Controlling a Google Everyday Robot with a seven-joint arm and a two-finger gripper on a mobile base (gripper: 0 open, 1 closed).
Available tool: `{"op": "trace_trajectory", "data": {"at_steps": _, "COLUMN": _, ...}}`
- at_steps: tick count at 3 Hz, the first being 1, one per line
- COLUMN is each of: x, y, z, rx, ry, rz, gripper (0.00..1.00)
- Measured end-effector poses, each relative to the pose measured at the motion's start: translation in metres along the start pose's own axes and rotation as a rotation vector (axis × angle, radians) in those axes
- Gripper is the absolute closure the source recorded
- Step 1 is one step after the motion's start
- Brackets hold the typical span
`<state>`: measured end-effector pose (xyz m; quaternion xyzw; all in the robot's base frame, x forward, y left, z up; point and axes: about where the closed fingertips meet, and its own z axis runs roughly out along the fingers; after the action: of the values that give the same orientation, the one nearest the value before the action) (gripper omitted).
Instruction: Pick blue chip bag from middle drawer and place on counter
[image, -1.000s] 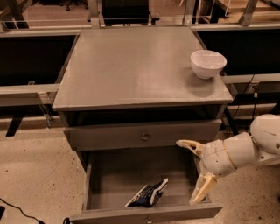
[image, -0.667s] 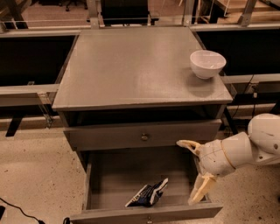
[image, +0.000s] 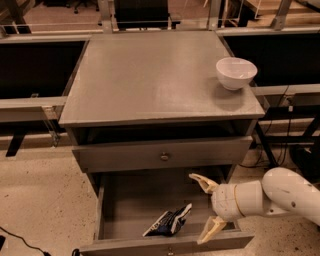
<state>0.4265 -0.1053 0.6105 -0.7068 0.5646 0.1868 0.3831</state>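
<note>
the middle drawer (image: 129, 200) stands pulled out at the bottom of the grey cabinet, its shallow box open to the camera. the blue chip bag (image: 169, 221) lies crumpled on the drawer floor, near the front edge and about midway across, its dark foil showing white print and pale edges.

the gripper (image: 195, 209) sits at the right side of the drawer, just beside the bag on its right and not touching it. its two tan fingers (image: 202, 182) are spread wide apart with nothing between them, one reaching over the back of the drawer floor and the other angled down toward the drawer's front right corner; it looks as though that lower finger overlaps the front rim, though contact cannot be told from this angle. the white arm (image: 285, 194) comes in from the right edge.

above, a closed drawer front (image: 125, 156) carries a small round knob (image: 164, 156). the counter (image: 150, 75) holds a white bowl (image: 236, 72) near its right edge.
</note>
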Motion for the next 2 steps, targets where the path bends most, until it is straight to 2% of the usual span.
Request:
{"op": "trace_trajectory", "data": {"at_steps": 1, "x": 0.0061, "y": -0.0198, "z": 0.0006, "rx": 0.084, "ry": 0.027, "rz": -0.042, "gripper": 0.00}}
{"op": "trace_trajectory", "data": {"at_steps": 2, "x": 0.0063, "y": -0.0196, "z": 0.0007, "rx": 0.083, "ry": 0.027, "rz": -0.039, "gripper": 0.00}}
